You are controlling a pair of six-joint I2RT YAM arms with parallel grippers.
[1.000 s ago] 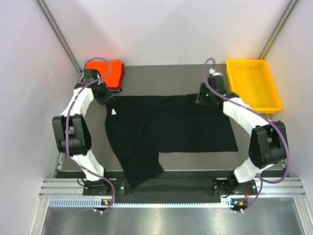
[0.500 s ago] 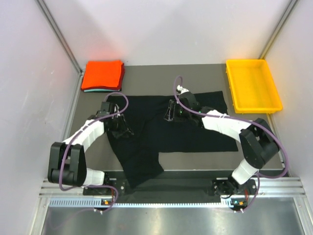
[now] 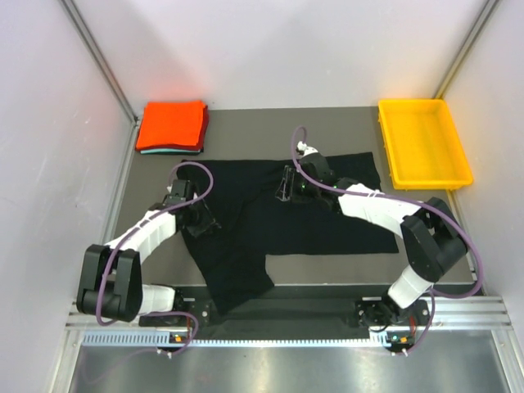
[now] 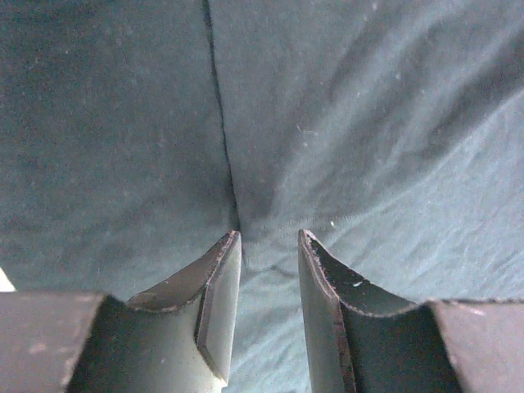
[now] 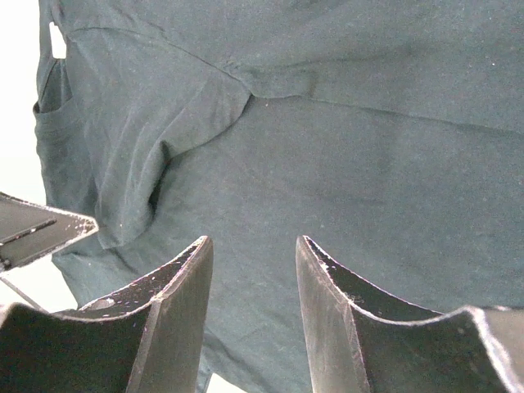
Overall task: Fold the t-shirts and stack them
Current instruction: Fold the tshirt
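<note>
The black t-shirt [image 3: 327, 217] lies spread and partly folded across the table, one flap hanging toward the near edge. My left gripper [image 3: 205, 221] is low over its left part, jaws narrowly open, with wrinkled black cloth [image 4: 344, 123] under the fingertips. My right gripper [image 3: 283, 187] is open over the shirt's middle, above flat cloth [image 5: 368, 164]. The white neck label [image 5: 56, 39] shows in the right wrist view. The folded orange-red shirt [image 3: 172, 124] lies on the teal one [image 3: 164, 151] at the back left.
The yellow plastic tray [image 3: 423, 143] stands at the back right corner. Grey walls with metal rails close in the table on the left, right and back. The left gripper's finger [image 5: 41, 229] shows at the left edge of the right wrist view.
Both grippers came from the table's far edge to over the shirt a second ago. In the last half second the left gripper shifted slightly nearer; the right arm stayed still.
</note>
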